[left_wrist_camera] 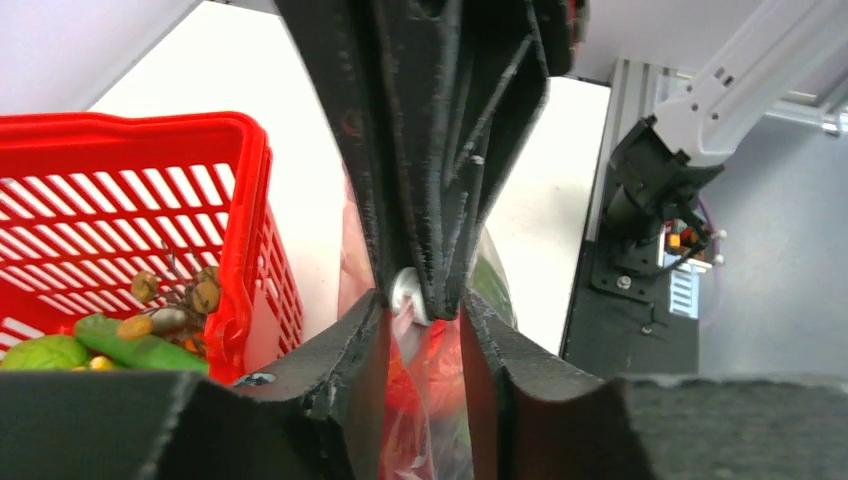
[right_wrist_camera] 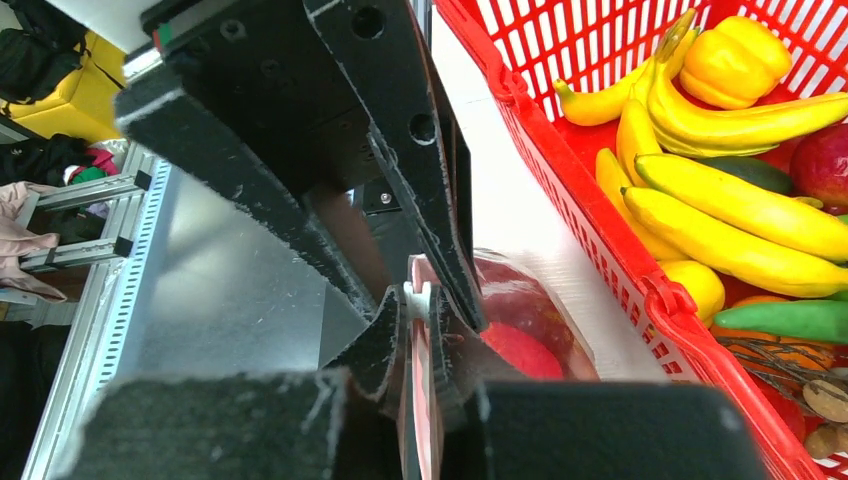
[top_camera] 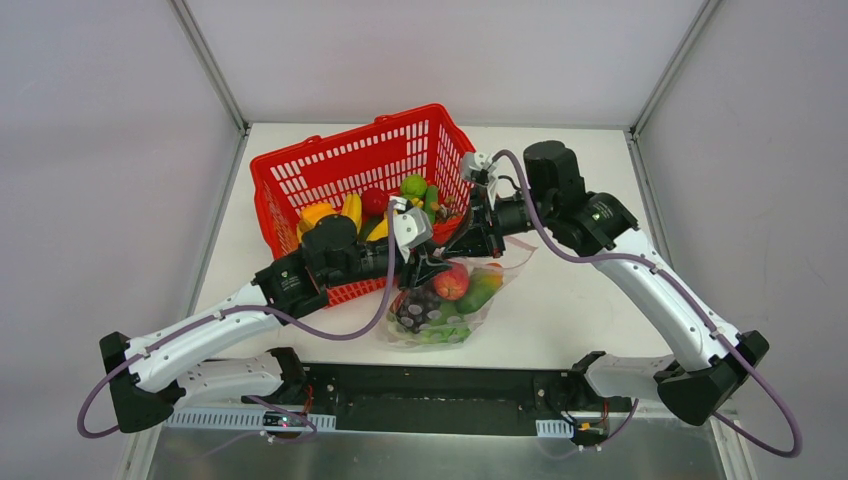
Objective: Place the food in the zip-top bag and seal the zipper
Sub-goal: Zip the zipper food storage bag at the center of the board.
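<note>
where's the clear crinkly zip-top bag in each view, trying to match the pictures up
top external: clear plastic zip-top bag at centre, on the table just in front of the red mesh plastic basket.
left wrist: bag at bottom centre, basket on the left.
right wrist: bag at lower centre, basket on the right.
shared landmark: the red basket.

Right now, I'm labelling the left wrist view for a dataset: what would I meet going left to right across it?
Red mesh basket → zip-top bag between the left fingers → right arm
</note>
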